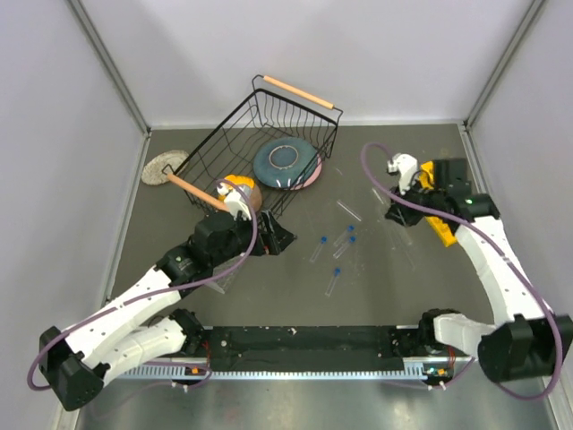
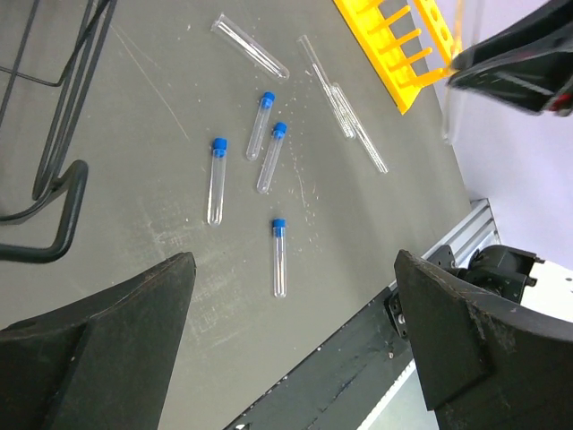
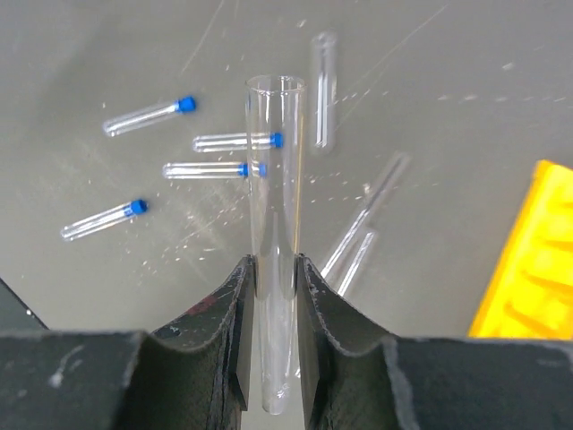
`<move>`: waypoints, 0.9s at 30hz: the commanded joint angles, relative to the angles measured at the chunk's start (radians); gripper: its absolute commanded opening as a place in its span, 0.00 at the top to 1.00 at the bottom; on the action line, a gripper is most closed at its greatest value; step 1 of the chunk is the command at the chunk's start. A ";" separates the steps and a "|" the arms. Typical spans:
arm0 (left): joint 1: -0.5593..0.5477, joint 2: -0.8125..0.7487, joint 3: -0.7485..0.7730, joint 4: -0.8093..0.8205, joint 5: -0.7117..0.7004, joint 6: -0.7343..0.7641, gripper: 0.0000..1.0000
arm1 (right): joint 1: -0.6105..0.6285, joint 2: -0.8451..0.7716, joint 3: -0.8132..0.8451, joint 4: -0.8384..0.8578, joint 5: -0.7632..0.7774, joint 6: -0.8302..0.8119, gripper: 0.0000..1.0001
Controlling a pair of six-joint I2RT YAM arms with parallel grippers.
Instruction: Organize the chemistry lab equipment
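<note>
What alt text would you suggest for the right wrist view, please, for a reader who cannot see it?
The right gripper clamps a clear glass tube, open end outward, above a dark table. Beyond lie four blue-capped tubes, an uncapped tube and thin glass rods, with a yellow rack at the right edge.

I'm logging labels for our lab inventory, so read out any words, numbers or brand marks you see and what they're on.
No readable text anywhere. The blue-capped tubes, the yellow rack and the clear glass tube in the right gripper bear no visible print.
</note>
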 commanded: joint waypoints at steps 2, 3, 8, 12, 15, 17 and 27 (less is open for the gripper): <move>0.005 0.048 0.045 0.096 0.055 0.032 0.01 | -0.188 -0.122 0.011 0.108 -0.177 0.003 0.87; 0.005 0.056 0.053 0.110 0.064 0.041 0.01 | -0.222 -0.136 0.008 0.168 -0.191 0.029 0.87; 0.001 0.148 0.085 0.217 0.191 0.075 0.02 | -0.395 -0.145 -0.012 0.369 -0.226 0.150 0.87; -0.060 0.286 0.187 0.348 0.200 0.159 0.02 | -0.397 -0.128 0.017 0.391 -0.317 0.316 0.87; -0.119 0.418 0.289 0.424 0.145 0.227 0.02 | -0.368 -0.127 0.000 0.403 -0.383 0.516 0.87; -0.148 0.504 0.329 0.530 0.121 0.228 0.02 | -0.345 -0.143 -0.023 0.435 -0.396 0.614 0.87; -0.215 0.729 0.516 0.564 0.032 0.133 0.04 | -0.248 -0.130 -0.059 0.470 -0.361 0.954 0.87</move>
